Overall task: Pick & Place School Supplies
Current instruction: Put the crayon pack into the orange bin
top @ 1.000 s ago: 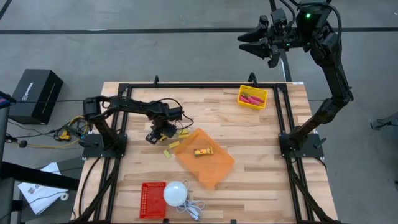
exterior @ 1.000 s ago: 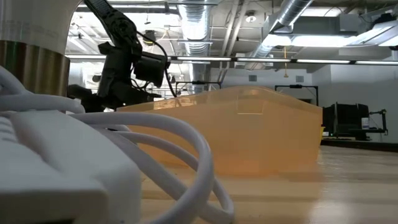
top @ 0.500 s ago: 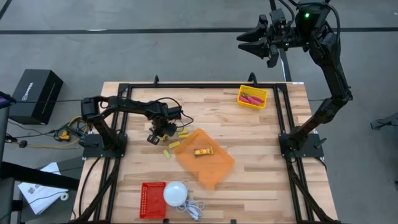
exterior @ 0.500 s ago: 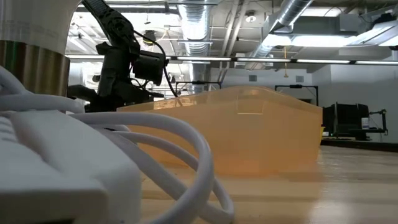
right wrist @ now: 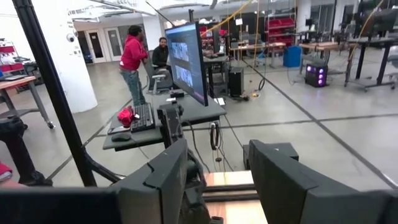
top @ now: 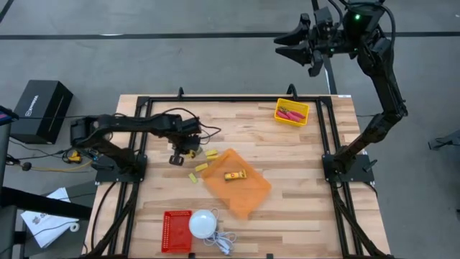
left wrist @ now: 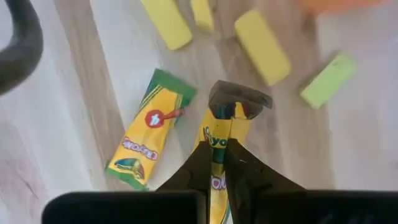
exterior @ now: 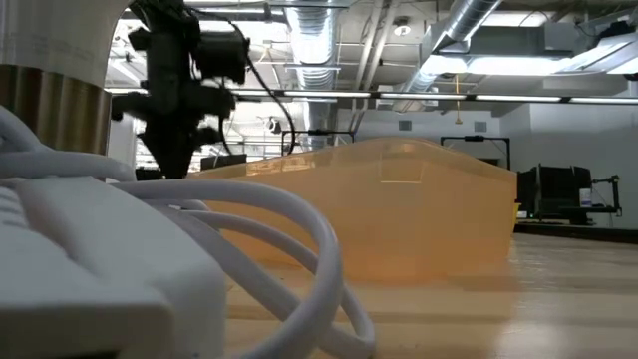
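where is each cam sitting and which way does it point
High view: above the table, looking straight down; both arms show, the left tool low over the wood, the right tool raised beyond the far edge.
Low view: at table-top height, looking level past a white cord and the orange tray; the left arm hangs at upper left.
Left wrist view: looks down past its shut fingers on a crayon packet.
Right wrist view: looks past its open fingers into the room.
Shared: high and left wrist views both show the yellow blocks.

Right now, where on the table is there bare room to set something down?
Bare wood lies between the yellow bin and the orange tray, and along the right edge. It is crowded by the left claw, among the yellow blocks and crayon packets.
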